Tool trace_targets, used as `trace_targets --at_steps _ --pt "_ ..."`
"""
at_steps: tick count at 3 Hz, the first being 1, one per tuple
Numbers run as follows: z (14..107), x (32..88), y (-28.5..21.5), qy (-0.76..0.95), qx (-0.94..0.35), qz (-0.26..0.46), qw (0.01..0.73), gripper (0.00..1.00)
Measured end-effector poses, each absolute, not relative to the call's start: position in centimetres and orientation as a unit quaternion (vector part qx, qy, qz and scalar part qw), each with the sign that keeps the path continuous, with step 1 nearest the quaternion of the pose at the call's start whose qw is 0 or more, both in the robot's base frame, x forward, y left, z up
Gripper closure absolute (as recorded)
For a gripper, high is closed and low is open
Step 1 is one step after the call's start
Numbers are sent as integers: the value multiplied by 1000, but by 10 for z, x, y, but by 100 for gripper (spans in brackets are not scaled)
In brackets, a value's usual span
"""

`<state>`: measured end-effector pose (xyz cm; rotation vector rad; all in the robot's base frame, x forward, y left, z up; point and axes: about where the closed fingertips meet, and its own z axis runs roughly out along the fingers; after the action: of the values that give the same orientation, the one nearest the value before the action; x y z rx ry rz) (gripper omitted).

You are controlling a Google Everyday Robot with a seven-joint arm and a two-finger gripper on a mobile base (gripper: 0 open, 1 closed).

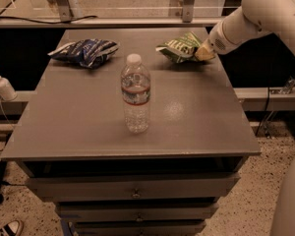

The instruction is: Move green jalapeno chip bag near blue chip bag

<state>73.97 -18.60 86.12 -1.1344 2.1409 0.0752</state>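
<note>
Tool (205,52) grips the green jalapeno chip bag (178,47) at the bench's (73,127) far side, well apart from the blue chip bag (84,51)

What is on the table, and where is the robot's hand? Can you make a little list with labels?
table: grey, drawers underneath
green jalapeno chip bag: far right part of the table
blue chip bag: far left part, well apart from the green bag
water bottle: upright in the middle, nearer the front
gripper: at the green bag's right end, shut on it
</note>
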Motion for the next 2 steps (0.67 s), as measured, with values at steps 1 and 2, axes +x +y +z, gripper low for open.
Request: trace_targets --at_steps 1,2 --pt "886 746 -150 809 -448 54 376 100" --pt "903 737 -106 784 -469 94 396 100"
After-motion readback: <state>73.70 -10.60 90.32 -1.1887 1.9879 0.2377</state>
